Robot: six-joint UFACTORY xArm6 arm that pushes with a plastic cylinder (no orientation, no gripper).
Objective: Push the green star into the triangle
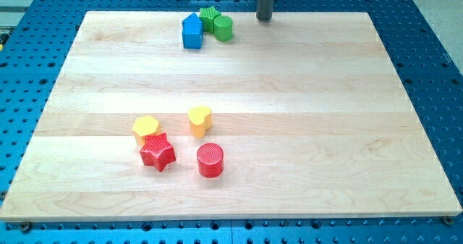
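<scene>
The green star [209, 17] lies near the view's top edge of the wooden board, left of centre. It touches a green cylinder [223, 28] on its lower right. On its left it touches a blue mass whose pointed upper part looks like the blue triangle [190, 22]; the lower part looks like a blue cube [192, 38], and the seam between them is hard to make out. My tip [265, 19] rests at the board's top edge, to the right of the green star and cylinder and apart from both.
In the lower left part of the board [325, 128] lie a yellow hexagon [145, 127], a yellow heart [200, 119], a red star [157, 152] touching the hexagon, and a red cylinder [210, 160]. A blue perforated table surrounds the board.
</scene>
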